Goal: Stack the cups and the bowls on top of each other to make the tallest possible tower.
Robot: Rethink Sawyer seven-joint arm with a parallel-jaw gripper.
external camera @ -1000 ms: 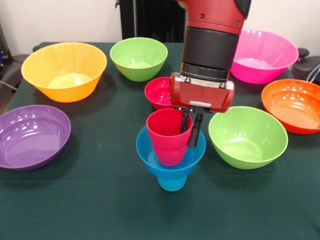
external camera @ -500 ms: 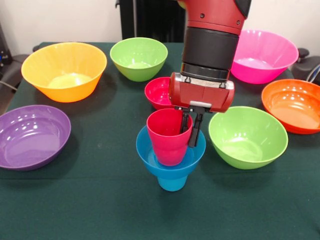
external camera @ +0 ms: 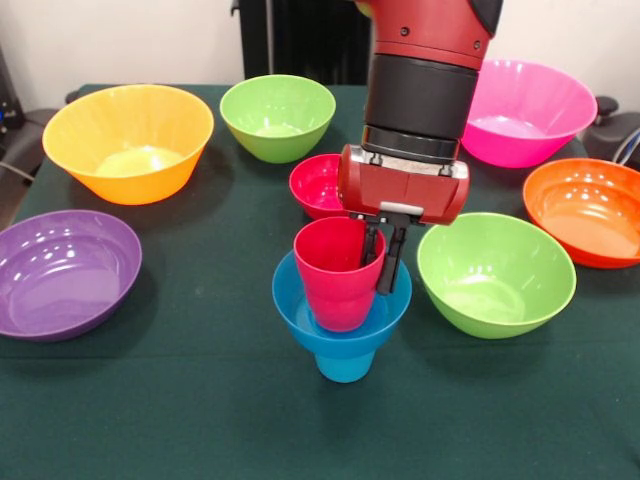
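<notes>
In blue bowl (external camera: 342,312), red cup (external camera: 337,272) upright; gripper (external camera: 381,262) pinches its rim. Fingers should part fully, arm lift straight, avoiding tip.

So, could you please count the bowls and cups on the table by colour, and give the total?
Green bowls: 2
Red: 2, small bowl and cup
Blue: 2, small bowl and cup under it
Yellow-orange bowl: 1
Orange bowl: 1
Pink bowl: 1
Purple bowl: 1
Total: 10
</notes>
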